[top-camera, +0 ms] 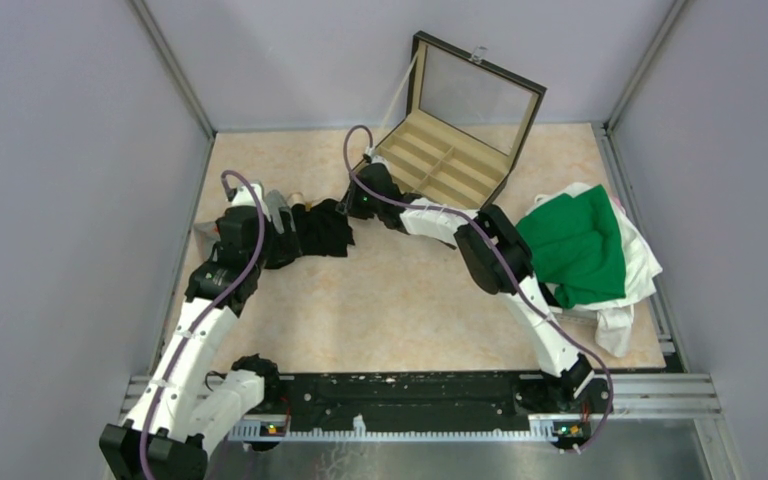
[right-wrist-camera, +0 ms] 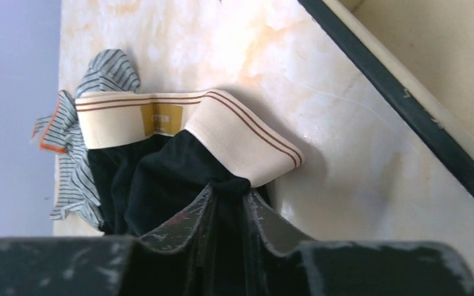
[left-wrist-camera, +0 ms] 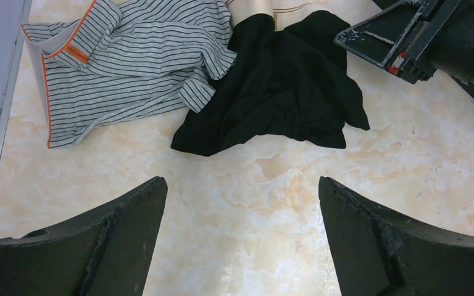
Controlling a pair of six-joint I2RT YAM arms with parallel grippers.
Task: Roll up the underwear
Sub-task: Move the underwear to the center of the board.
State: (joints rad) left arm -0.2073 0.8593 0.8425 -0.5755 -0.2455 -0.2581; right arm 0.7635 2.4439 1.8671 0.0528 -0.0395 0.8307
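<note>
The black underwear (left-wrist-camera: 284, 86) lies crumpled on the table at the left, with a cream waistband with brown stripes (right-wrist-camera: 179, 117). It also shows in the top view (top-camera: 322, 228). A grey striped underwear with orange trim (left-wrist-camera: 129, 61) lies beside it on the left, partly under it. My right gripper (right-wrist-camera: 229, 188) is shut on a pinch of the black fabric just below the waistband. My left gripper (left-wrist-camera: 241, 203) is open and empty, hovering over bare table just short of the black garment.
An open compartmented case (top-camera: 455, 140) with a glass lid stands at the back, close to the right gripper. A pile of green and white cloth (top-camera: 585, 250) lies at the right. Grey walls enclose the table on three sides.
</note>
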